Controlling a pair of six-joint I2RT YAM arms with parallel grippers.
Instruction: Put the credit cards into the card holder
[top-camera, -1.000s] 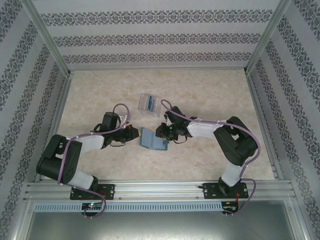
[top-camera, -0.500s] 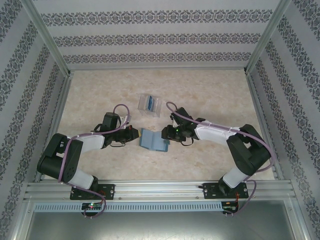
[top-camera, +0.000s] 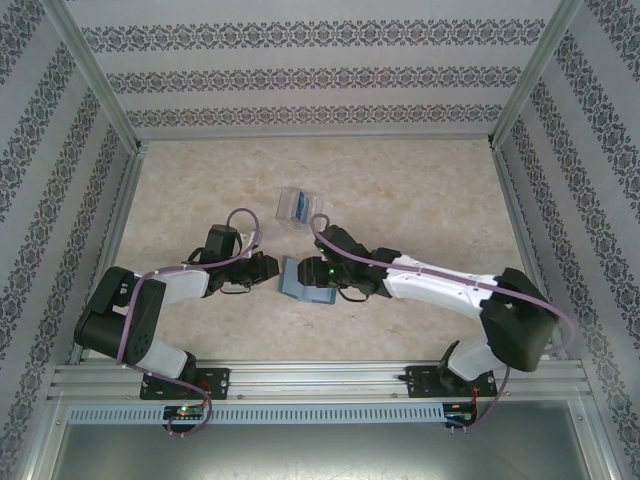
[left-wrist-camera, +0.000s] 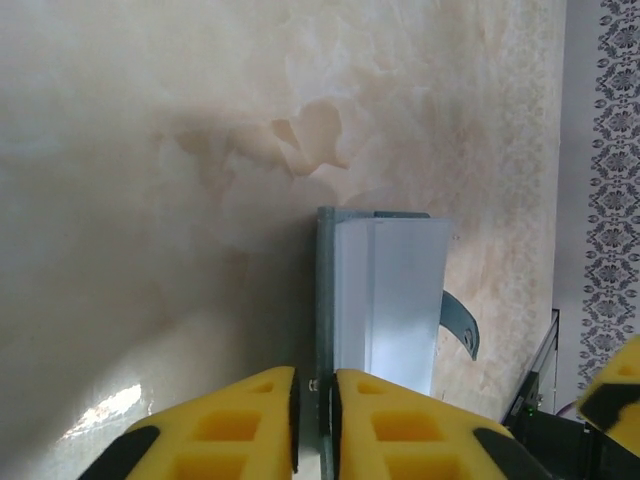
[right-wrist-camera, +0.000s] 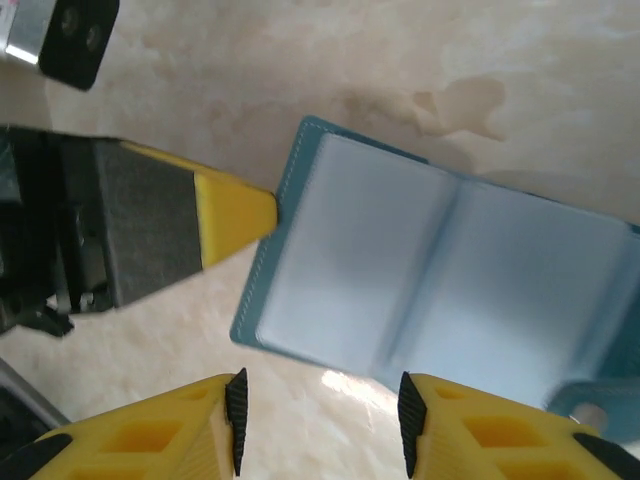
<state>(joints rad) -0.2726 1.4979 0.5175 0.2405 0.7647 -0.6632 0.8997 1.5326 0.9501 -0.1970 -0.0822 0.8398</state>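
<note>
The blue-grey folding wallet (top-camera: 295, 285) lies open on the pale marbled surface (top-camera: 420, 190), with its clear inner sleeves turned up (right-wrist-camera: 430, 270). It is in the same place as a second ago.

The small clear plastic card holder (top-camera: 285, 200) stands at 12 o'clock from the wallet and apart from it. A blue credit card (top-camera: 302, 207) lies inside it. Both have not moved.

The left arm has kept its place at 9 o'clock of the wallet. In the left wrist view, its yellow fingers (left-wrist-camera: 250, 420) stand almost together, with the near edge of the wallet (left-wrist-camera: 385, 300) between them. I cannot tell if the left jaws press this edge or only stand around it. In the right wrist view, one of these fingers (right-wrist-camera: 235, 215) touches the wallet's edge at 9 o'clock.

The right arm has changed most. A second ago its wrist was at 3 o'clock of the wallet. Now the arm is stretched out to the left and the wrist hangs over the wallet. The right jaws are open, and the yellow fingers (right-wrist-camera: 480, 430) are well parted. Nothing is between them, and the open wallet is seen under them.
</note>
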